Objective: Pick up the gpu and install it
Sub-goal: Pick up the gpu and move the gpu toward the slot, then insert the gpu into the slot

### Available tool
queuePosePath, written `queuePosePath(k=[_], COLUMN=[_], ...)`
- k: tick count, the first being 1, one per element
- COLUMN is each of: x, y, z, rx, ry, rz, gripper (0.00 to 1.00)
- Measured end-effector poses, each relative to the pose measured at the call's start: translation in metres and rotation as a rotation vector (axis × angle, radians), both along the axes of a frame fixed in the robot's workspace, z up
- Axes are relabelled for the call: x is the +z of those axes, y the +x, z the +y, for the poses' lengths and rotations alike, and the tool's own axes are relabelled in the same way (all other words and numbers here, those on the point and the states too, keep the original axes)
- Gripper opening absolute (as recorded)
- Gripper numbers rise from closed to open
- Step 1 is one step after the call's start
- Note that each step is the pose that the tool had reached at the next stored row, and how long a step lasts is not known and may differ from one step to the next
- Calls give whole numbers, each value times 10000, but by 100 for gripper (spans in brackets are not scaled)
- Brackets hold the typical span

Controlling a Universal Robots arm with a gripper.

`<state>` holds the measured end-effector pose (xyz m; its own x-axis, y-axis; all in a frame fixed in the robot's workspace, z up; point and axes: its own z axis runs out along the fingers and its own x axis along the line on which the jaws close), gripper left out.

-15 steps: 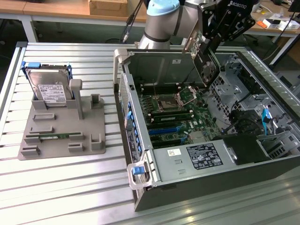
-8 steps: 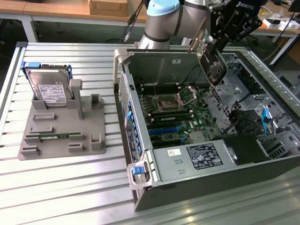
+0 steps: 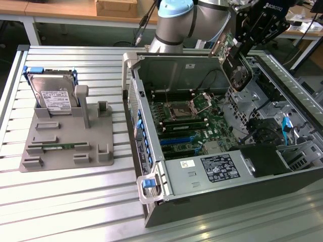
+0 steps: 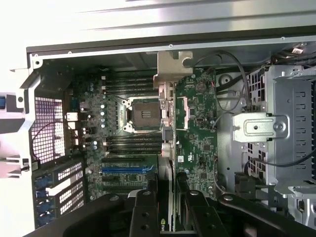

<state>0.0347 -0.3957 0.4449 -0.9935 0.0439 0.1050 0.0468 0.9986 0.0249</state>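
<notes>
Tool [image 3: 244,40] at upper right of the exterior view, seemingly clamped on gpu [image 3: 235,68], held above open computer case [image 3: 151,166], hard drive [image 3: 53,93] upright at left

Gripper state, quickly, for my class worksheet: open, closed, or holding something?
Gripper: closed on the gpu, holding it over the open computer case.

Gpu [image 3: 236,73] black-faced, silver bracket [image 4: 170,64]. Motherboard [image 3: 202,123] green, blue slot [image 3: 176,141]. Hard drive [image 3: 50,83] silver, white label [image 3: 55,100], blue frame [image 3: 26,70]. Tabletop [image 3: 65,201] ribbed silver. Pincer [image 4: 170,210] black.
</notes>
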Motion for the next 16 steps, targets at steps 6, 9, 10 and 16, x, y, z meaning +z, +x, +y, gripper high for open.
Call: queuePosePath(k=[6, 9, 10, 16], x=[0, 0, 0, -2], y=[1, 1, 1, 1], z=[0, 0, 0, 0], rx=[0, 294, 509, 2910], ry=[0, 0, 1, 0], rz=[0, -1, -1, -1], gripper=[26, 26, 26, 26])
